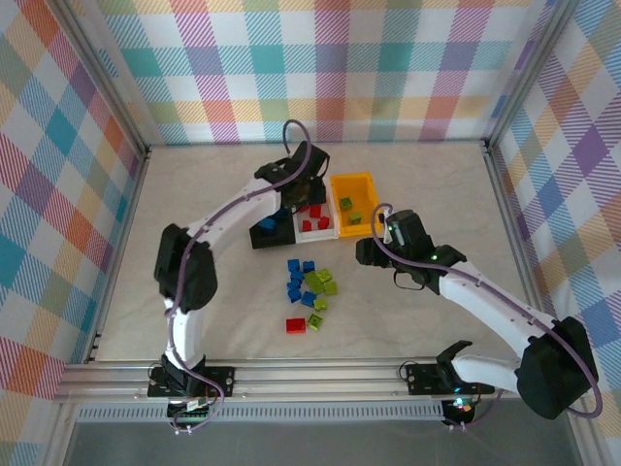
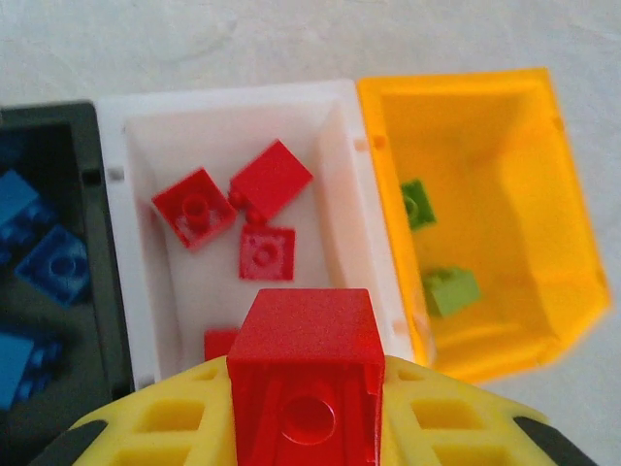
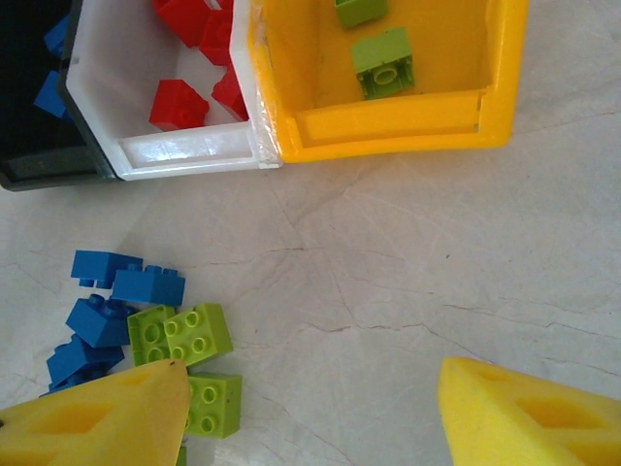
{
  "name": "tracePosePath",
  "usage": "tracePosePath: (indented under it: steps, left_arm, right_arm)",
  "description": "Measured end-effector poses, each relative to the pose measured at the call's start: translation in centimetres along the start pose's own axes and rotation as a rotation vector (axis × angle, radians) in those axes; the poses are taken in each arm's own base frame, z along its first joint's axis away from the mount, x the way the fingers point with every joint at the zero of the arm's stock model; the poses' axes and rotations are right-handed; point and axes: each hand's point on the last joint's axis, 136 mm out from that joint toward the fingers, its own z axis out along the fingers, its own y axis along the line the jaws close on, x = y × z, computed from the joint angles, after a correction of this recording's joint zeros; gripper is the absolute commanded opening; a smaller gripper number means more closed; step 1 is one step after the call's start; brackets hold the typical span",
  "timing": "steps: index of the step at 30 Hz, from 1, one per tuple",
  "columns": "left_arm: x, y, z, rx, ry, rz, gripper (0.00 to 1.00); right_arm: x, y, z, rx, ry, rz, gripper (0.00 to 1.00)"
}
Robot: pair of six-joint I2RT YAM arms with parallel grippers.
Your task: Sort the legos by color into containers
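Red plastic right up front: a red brick (image 2: pixel 306 374) sits clamped between the yellow pads (image 2: pixel 165 427) of the left gripper (image 1: pixel 299 183), hollow underside facing the wrist camera. The brick hangs directly over the near end of the white bin (image 2: pixel 243 97), above its open top and not touching the floor of it. Down inside that bin lie three more red bricks (image 2: pixel 194 207), loose and tilted, with the corner of a fourth peeking out just beside the held one.

To the left, touching the white bin, is the black bin (image 2: pixel 58 112) with blue bricks (image 2: pixel 53 264) inside. To the right, also wall to wall, is the orange-yellow bin (image 2: pixel 456 87) holding two lime green bricks (image 2: pixel 451 289).

Over to the right gripper (image 3: pixel 310 408): its jaws stand apart with nothing between them, only bare table (image 3: pixel 388 272) below. It hovers just in front of the bins. The loose pile lies at its left fingertip: a cluster of blue bricks (image 3: pixel 107 311) and, touching them, lime green bricks (image 3: pixel 184 335), one partly under the yellow finger. From the top camera, a single red brick (image 1: pixel 295 325) lies nearer the arm bases, a little apart from the pile, with a green one (image 1: pixel 312 323) just beside it.
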Motion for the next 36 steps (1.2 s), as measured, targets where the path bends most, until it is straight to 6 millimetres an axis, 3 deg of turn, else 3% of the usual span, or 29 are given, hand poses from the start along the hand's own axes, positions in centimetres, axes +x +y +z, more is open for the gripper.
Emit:
tracePosePath:
  steps: [4,8,12,16,20,24,27,32,36]
  left_arm:
    - [-0.1,1.0,3.5,-0.070,0.048,0.009,0.29]
    - [0.8,1.3,5.2,-0.091,0.101,0.017,0.58]
    - [0.9,0.6,4.4,-0.053,0.114,0.011,0.83]
    - [0.0,-0.9,0.4,0.028,0.077,0.007,1.00]
    - [0.2,-1.8,-7.1,0.146,-0.003,0.001,1.00]
    - [2.8,-1.0,-14.5,0.258,-0.086,-0.012,1.00]
    - [6.2,1.4,-17.3,0.287,-0.102,-0.040,1.00]
    - [11.8,8.0,-17.8,0.174,-0.094,-0.099,1.00]
    - [13.2,11.9,-20.5,0.127,-0.158,-0.137,1.00]
  right_arm:
    - [0.3,0.1,-0.2,-0.012,0.002,0.002,0.69]
    - [1.1,0.1,0.0,-0.028,0.026,0.003,0.72]
    - [1.5,0.7,0.0,-0.061,0.044,0.002,0.71]
    - [2.1,1.8,0.0,-0.101,0.066,-0.015,0.70]
    - [4.1,4.1,0.6,-0.149,0.126,-0.073,0.70]
    - [7.4,6.5,2.0,-0.188,0.222,-0.150,0.69]
    - [10.0,8.7,2.8,-0.222,0.296,-0.226,0.69]
    - [13.7,13.8,3.6,-0.312,0.383,-0.406,0.69]
    - [15.0,17.4,4.3,-0.375,0.412,-0.516,0.69]
